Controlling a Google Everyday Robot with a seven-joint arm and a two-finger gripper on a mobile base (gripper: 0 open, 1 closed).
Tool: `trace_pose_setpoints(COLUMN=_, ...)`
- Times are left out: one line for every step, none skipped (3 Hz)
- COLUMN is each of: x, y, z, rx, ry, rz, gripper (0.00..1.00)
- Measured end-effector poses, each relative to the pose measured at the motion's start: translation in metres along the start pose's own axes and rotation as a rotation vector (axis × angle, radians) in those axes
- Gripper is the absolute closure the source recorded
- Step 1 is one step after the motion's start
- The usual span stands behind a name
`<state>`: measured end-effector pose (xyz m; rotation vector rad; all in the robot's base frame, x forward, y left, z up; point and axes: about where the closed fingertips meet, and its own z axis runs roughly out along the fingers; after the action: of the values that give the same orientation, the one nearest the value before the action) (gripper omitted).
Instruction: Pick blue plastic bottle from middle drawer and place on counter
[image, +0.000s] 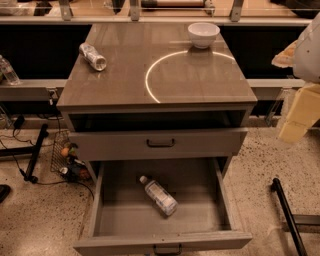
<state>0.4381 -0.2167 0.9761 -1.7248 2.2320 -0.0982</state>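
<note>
The blue plastic bottle (158, 196), clear with a white cap and pale label, lies on its side inside the open middle drawer (125, 217), cap pointing to the back left. The counter (200, 82) above bears a thin bright white circle line. My gripper (298, 113) hangs at the right edge of the view as a cream piece under a white arm. It is beside the cabinet, level with the counter's front edge, well above and to the right of the bottle. It touches nothing.
A silver can lies on the counter's back left, and a white bowl (203, 34) stands at its back right. The upper drawer front (160, 144) is slightly out. A wire basket (65, 152) and cables sit on the floor at left, and a black bar (287, 212) at right.
</note>
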Motion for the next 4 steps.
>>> trace_pose_setpoints(x=0.0, y=0.0, z=0.0, rx=0.0, ry=0.0, rz=0.0, gripper=0.0)
trace_pose_setpoints(x=-0.001, y=0.01, z=0.008, rx=-0.008, ry=-0.007, rz=0.002, gripper=0.0)
trace_pose_setpoints(x=-0.004, y=0.034, z=0.056, rx=-0.048, ry=-0.018, rz=0.025, gripper=0.0)
trace_pose_setpoints(x=-0.022, y=0.053, z=0.124, rx=-0.07, ry=-0.093, rz=0.019, gripper=0.0)
